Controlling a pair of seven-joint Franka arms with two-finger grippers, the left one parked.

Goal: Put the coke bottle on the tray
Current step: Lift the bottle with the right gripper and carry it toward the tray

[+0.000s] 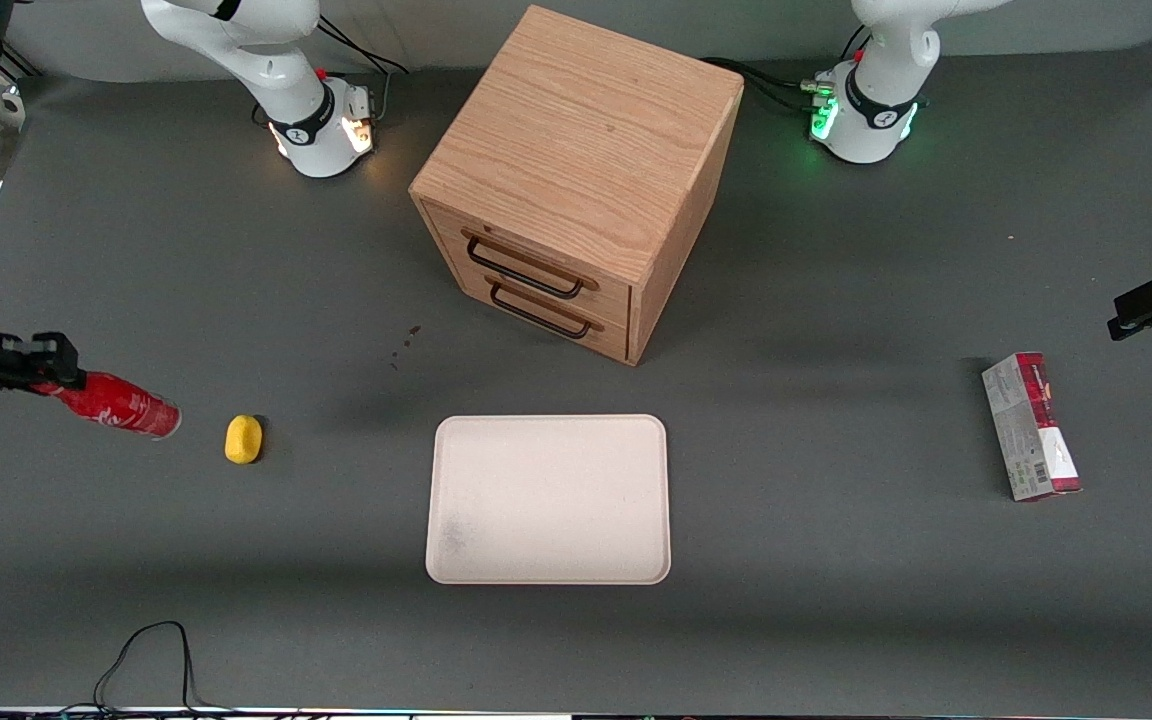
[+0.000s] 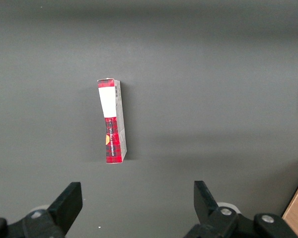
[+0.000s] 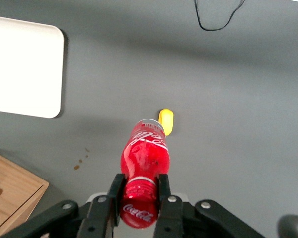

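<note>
The coke bottle [image 1: 121, 405] is a small red bottle with white lettering, held upright at the working arm's end of the table. My gripper [image 1: 54, 375] is shut on its neck, just below the red cap, with the black fingers [image 3: 115, 191] pressed against both sides. In the wrist view the coke bottle [image 3: 145, 158] points away from the gripper [image 3: 139, 191] toward the table. The cream-beige tray [image 1: 548, 498] lies flat in front of the drawer cabinet, nearer the front camera, with nothing on it; one rounded end of the tray [image 3: 25, 67] shows in the wrist view.
A yellow lemon-like lump [image 1: 243, 438] lies between the bottle and the tray. The wooden two-drawer cabinet [image 1: 576, 180] stands mid-table. A red-and-grey carton [image 1: 1031, 425] lies toward the parked arm's end. A black cable [image 1: 151, 660] loops at the front edge.
</note>
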